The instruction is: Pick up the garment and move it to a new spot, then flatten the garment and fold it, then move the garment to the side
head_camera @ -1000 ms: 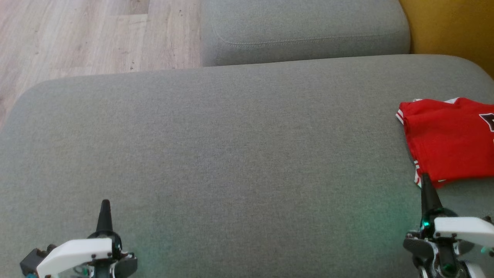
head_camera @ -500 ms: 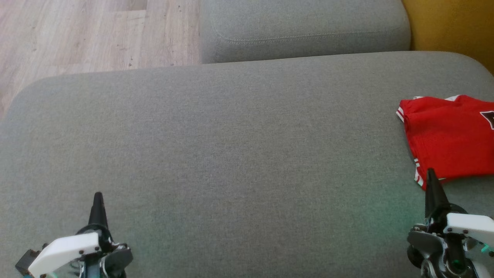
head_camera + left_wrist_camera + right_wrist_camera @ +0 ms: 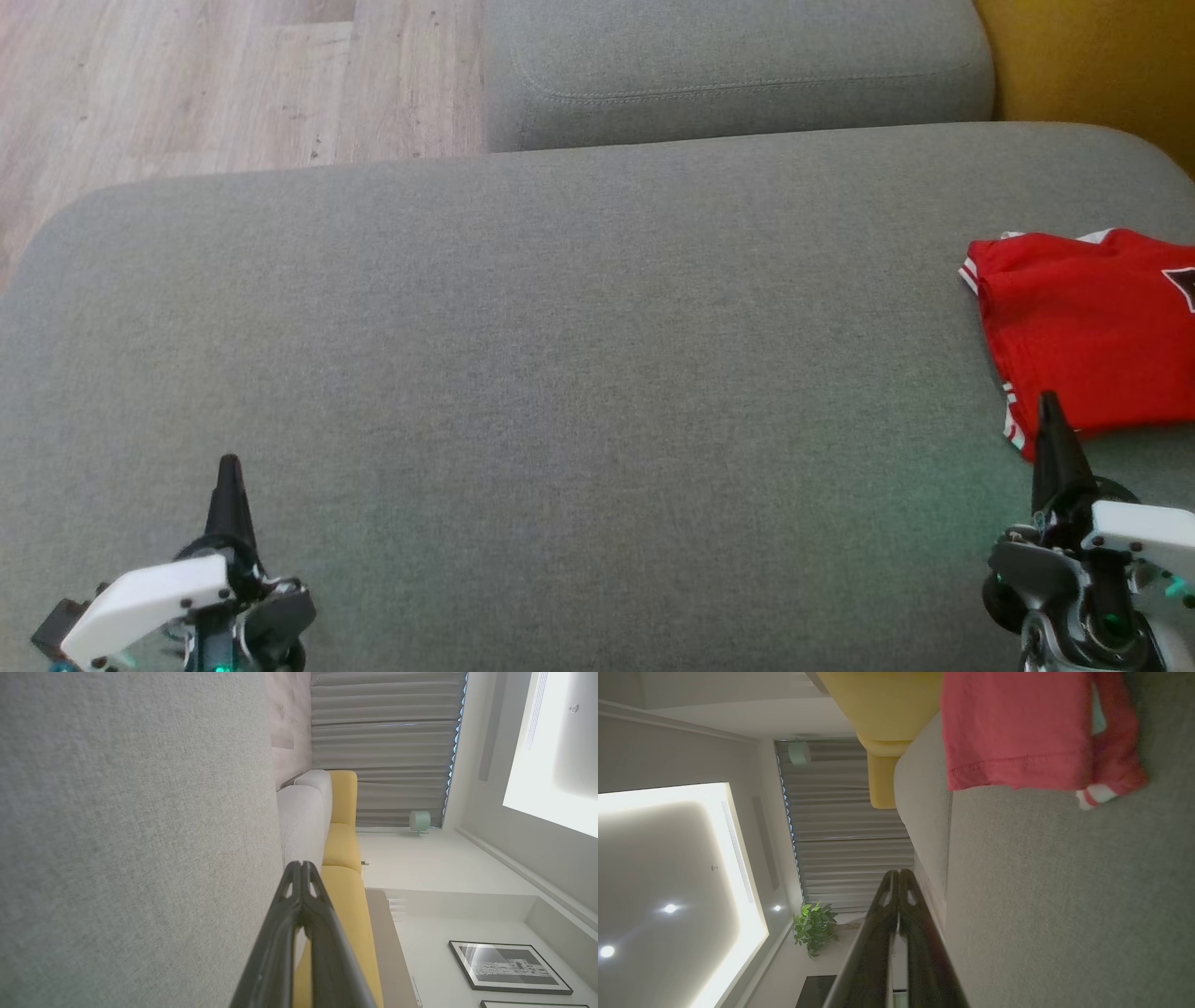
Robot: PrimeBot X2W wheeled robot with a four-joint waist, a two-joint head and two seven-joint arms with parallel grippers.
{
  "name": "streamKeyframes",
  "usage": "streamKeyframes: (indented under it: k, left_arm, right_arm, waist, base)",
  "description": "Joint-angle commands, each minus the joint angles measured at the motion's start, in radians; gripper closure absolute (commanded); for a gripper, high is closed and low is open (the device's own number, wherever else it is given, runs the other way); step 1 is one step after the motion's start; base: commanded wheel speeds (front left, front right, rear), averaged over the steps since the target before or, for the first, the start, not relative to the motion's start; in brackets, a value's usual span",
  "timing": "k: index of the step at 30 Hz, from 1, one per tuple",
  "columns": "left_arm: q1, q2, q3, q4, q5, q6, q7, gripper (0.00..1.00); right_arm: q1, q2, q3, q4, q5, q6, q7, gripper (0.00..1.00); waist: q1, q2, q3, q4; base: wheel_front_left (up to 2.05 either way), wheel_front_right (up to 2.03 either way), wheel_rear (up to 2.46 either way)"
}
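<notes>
- Head camera: I see the red garment (image 3: 1088,331) at the grey cushion's (image 3: 560,373) right; right gripper (image 3: 1049,403) near it, closed, empty.
- Left gripper (image 3: 228,464) closed, empty.
- Right wrist camera adds the stitched hem (image 3: 1017,772).

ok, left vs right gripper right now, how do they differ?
The left gripper sits over bare grey cushion, far from the red garment; the right gripper points at the garment's near corner, close to it. In the head view the left gripper is lower left, the right gripper lower right. Both are shut and hold nothing.
</notes>
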Motion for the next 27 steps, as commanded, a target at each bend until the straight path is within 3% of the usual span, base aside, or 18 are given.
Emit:
streamKeyframes:
  k: [1, 27]
  left_arm:
    - [-0.048, 0.005, 0.039, -0.028, -0.002, -0.007, 0.004, 1.0]
    - [-0.048, 0.003, 0.041, -0.028, 0.0, -0.007, 0.005, 1.0]
  right_arm:
    - [-0.046, -0.018, 0.018, -0.032, 0.003, 0.007, 0.011, 1.0]
    - [-0.047, -0.012, 0.01, -0.032, -0.003, 0.007, 0.017, 1.0]
  waist:
    - [0.0, 0.0, 0.0, 0.0]
    - [0.0, 0.0, 0.0, 0.0]
  base:
    - [0.0, 0.0, 0.0]
    - [0.0, 0.0, 0.0]
